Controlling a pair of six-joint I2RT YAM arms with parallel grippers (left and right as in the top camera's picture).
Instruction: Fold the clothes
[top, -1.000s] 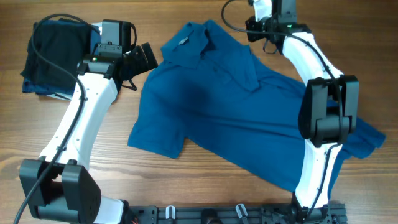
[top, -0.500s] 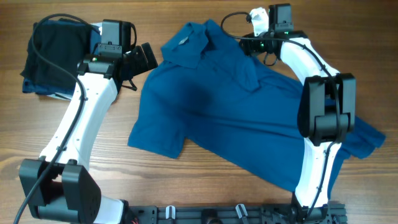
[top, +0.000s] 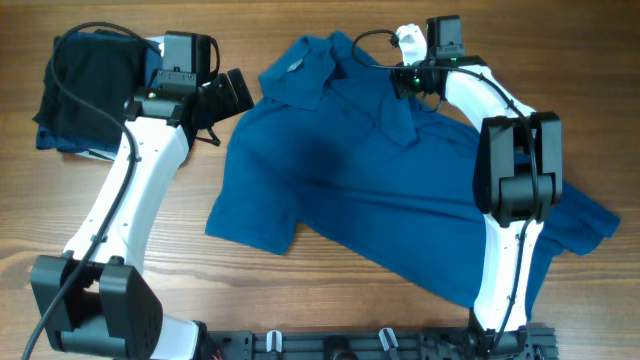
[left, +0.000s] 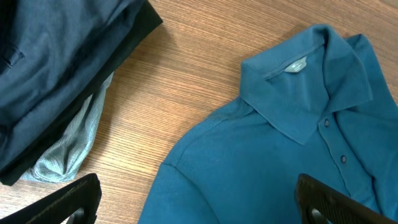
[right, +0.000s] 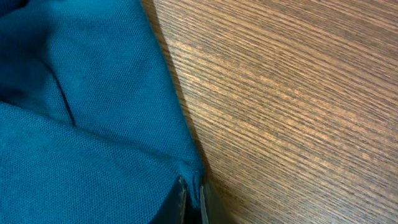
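the right tool (right: 191, 194) has come in from beyond the collar and now pinches the far edge of the polo shirt (top: 340, 170), which lies rumpled on the table (top: 330, 300). the left tool (top: 232, 93) hangs spread. a fold can probably begin.

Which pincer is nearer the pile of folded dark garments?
Left. The left pincer hangs open just beside the pile; the right pincer is across the blue polo shirt, pinching its far edge.
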